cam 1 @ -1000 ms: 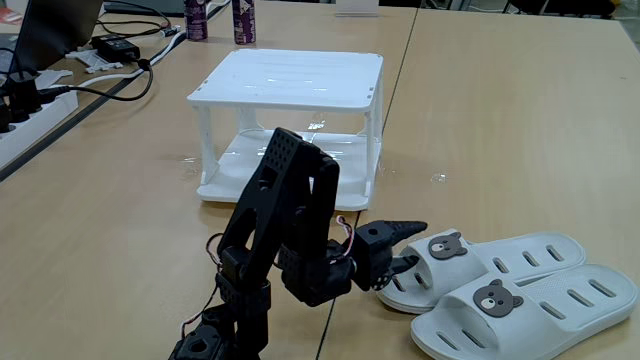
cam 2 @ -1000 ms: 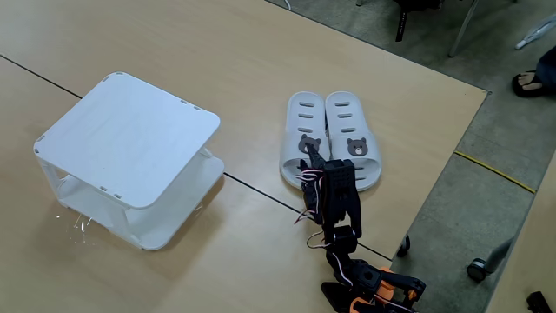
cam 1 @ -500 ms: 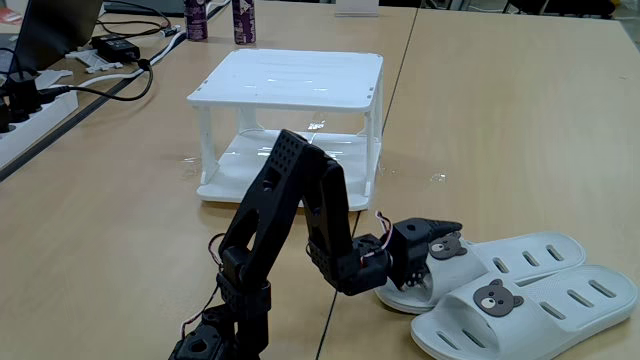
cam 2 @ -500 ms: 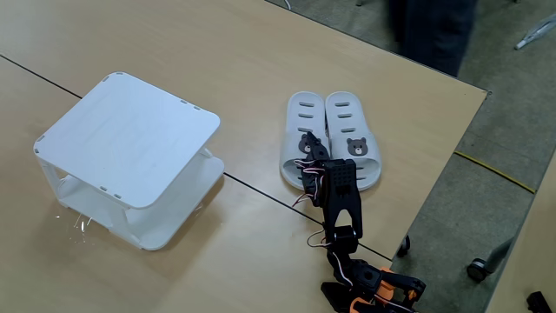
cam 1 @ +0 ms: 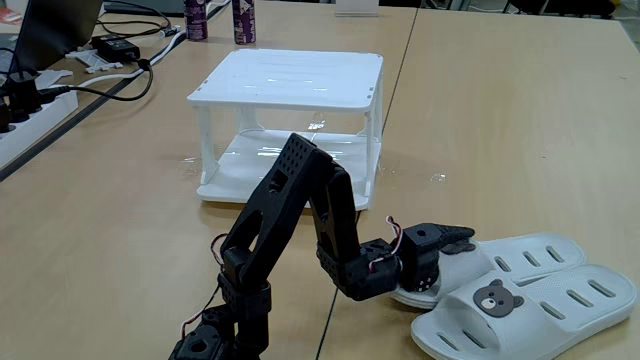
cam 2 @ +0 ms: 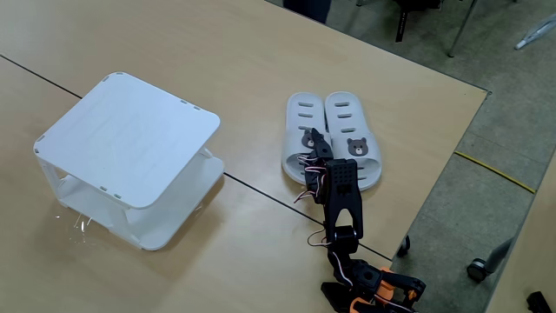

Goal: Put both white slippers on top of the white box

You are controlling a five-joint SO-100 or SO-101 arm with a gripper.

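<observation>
Two white slippers lie side by side near the arm's base. In a fixed view the far slipper (cam 1: 525, 256) and the near slipper (cam 1: 540, 308) sit at the lower right; in the other fixed view they are the left slipper (cam 2: 302, 130) and the right slipper (cam 2: 352, 132). My black gripper (cam 1: 452, 240) (cam 2: 317, 146) is closing at the strap of the far, left slipper, one finger on top and covering its bear badge; the lower finger is hidden. The white box (cam 1: 290, 78) (cam 2: 129, 139) stands apart with nothing on its flat top.
A power strip (cam 1: 25, 125) and black cables (cam 1: 110, 70) lie at the back left, two purple bottles (cam 1: 243, 20) behind the box. A table seam (cam 1: 395, 70) runs past the box. The table edge (cam 2: 439, 187) drops to the floor just right of the slippers.
The arm has stretched forward and the gripper has moved from just short of the slipper onto its strap, covering the bear badge. The slippers and the box have stayed put.
</observation>
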